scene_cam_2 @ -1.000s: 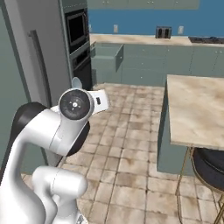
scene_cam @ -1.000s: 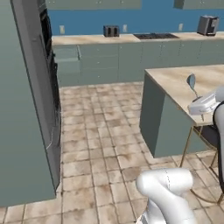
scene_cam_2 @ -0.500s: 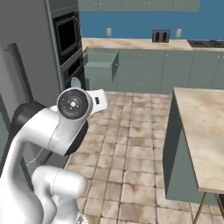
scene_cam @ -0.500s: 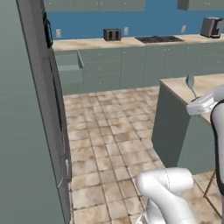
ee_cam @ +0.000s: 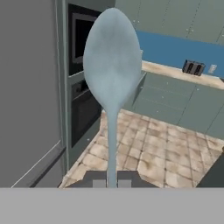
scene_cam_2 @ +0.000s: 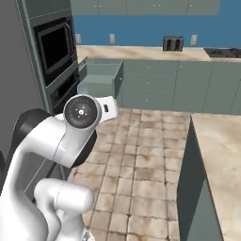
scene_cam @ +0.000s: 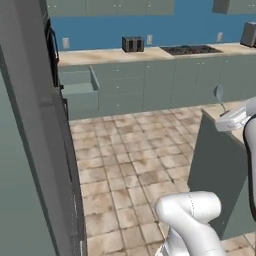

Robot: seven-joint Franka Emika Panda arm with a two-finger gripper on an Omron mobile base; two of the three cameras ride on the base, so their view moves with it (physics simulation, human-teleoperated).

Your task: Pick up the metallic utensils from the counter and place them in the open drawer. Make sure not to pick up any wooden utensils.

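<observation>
Slim pale silver-grey metal spoon [ee_cam: 112, 83] gripped by the handle between the two dark finger tips of the pincer [ee_cam: 112, 183], closed tight on the thin stem, bowl up and filling the middle of the hand view. In the left base view, same spoon's bowl [scene_cam: 219, 93] poking up above the white hand at the right edge, over the near corner of the beige-brown marbled stone bench [scene_cam: 212, 111].

Shallow grey-green box drawer [scene_cam_2: 100, 80] pulled out from the far cabinet run, just right of the black oven with dark glass door [scene_cam_2: 56, 52]; open top facing up, inside not clear from here. Same drawer in the left base view [scene_cam: 79, 86] beside the oven edge, below the long narrow marbled worktop [scene_cam: 110, 54]. Well apart from the spoon, with a stretch of tan tiled floor [scene_cam_2: 141, 160] between.

On that worktop, a small black two-slot toaster [scene_cam_2: 172, 44] and a dark hob [scene_cam: 192, 49] further right. Blue wall behind. In the hand view, drawer partly hidden behind the spoon bowl, toaster [ee_cam: 193, 68] at upper right.

Broad slab bench also at the right of the right base view [scene_cam_2: 221, 155], grey-green side panel below it.
</observation>
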